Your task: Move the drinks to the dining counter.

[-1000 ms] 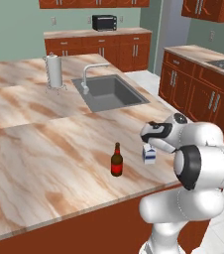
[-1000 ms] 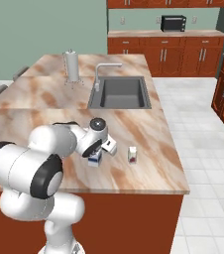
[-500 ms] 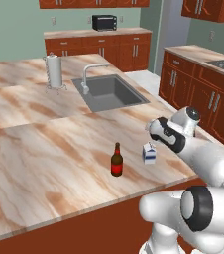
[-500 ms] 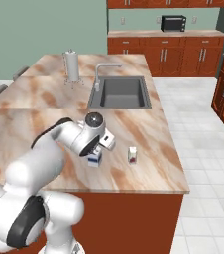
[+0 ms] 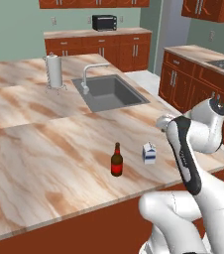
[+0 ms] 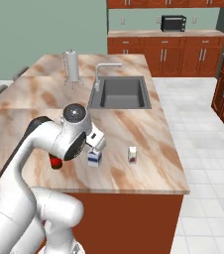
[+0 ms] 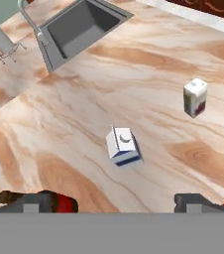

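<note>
At the centre of the frame I see the bottle [image 5: 116, 160] standing upright on the dining counter [image 5: 39, 149], with the carton [image 5: 149, 153] just to its right, apart from it. The sink [image 5: 110, 93] sits above them, a paper towel holder [image 5: 54, 73] at upper left.

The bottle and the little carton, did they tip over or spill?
No. The bottle and the carton both stand upright on the counter, apart from each other, with no puddle. Nothing looks odd.
</note>
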